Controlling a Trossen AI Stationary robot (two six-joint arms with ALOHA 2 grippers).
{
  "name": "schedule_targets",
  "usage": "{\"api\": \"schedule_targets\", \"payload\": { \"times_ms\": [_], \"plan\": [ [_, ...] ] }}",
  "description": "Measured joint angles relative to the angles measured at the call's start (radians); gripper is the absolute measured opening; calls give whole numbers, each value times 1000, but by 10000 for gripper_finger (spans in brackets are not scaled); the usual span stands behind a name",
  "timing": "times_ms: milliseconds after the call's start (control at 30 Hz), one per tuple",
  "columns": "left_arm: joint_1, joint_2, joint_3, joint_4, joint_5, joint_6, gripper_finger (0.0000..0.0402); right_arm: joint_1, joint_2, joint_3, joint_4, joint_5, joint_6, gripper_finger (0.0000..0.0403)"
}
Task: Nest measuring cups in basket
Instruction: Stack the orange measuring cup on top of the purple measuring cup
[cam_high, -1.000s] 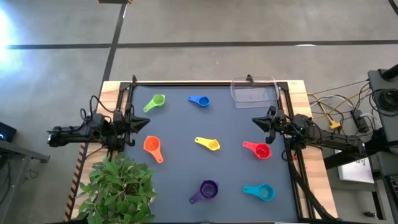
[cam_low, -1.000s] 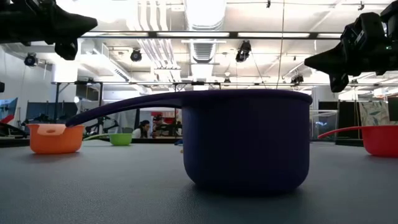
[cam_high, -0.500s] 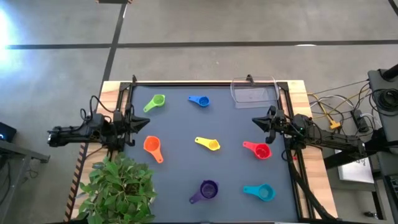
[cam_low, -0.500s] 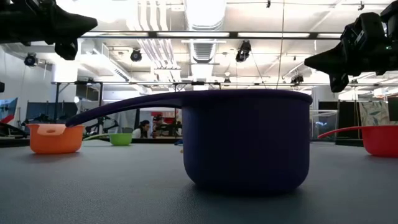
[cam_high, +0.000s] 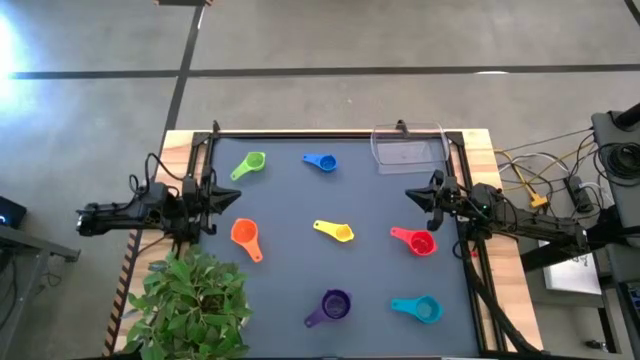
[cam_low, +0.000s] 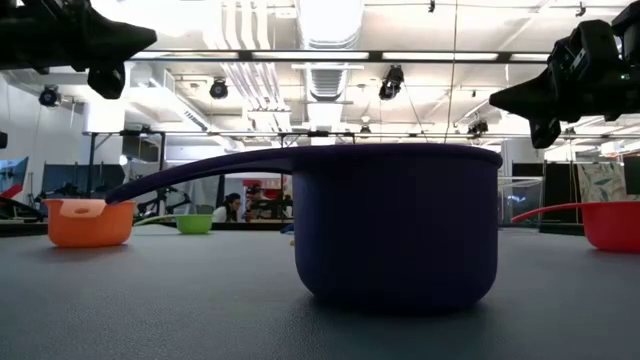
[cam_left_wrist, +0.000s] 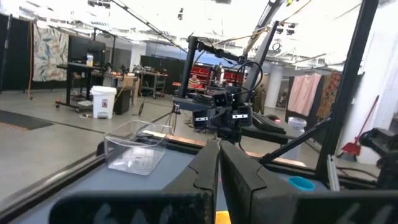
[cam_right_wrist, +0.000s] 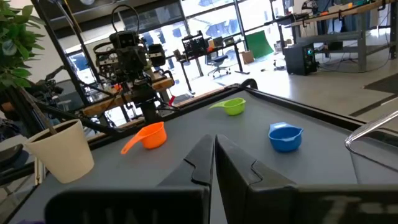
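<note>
The left pincer (cam_high: 222, 205) was closed and empty, with the green cup (cam_high: 250, 164) and orange cup (cam_high: 244, 235) near it. The right pincer (cam_high: 418, 197) was closed too, just past the red cup (cam_high: 420, 242), and the clear basket (cam_high: 408, 148) sat near it at the tabletop's (cam_high: 290, 290) far edge.

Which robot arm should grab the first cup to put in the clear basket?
Probably the left gripper. It waits beside the orange cup, with the green cup just beyond it on the same side. The right gripper sits across the table, near the red cup, closer to the basket.
</note>
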Motion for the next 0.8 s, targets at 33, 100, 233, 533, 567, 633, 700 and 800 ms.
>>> {"api": "schedule_targets", "payload": {
  "times_ms": [33, 100, 233, 533, 567, 633, 700, 800],
  "plan": [
    [0, 0, 0, 0, 0, -2, 0, 0, 0, 0, 0, 0, 0, 9],
    [0, 0, 0, 7, 0, -3, 0, 0, 0, 0, 0, 0, 0, 9],
    [0, 1, 0, 13, 0, -47, 0, 0, 0, 0, 0, 0, 0, 9],
    [4, 191, 206, -135, -97, 50, 0, 0, 0, 0, 0, 0, 0, 9],
    [4, 236, 261, -215, -118, 50, 0, 0, 0, 0, 0, 0, 0, 9],
    [4, 330, 363, -374, -181, 29, 0, 0, 0, 0, 0, 0, 0, 9],
    [4, 423, 448, -512, -232, -16, 0, 0, 0, 0, 0, 0, 0, 9],
    [4, 541, 524, -649, -247, -79, 0, 0, 0, 0, 0, 0, 0, 9]
  ]
}}
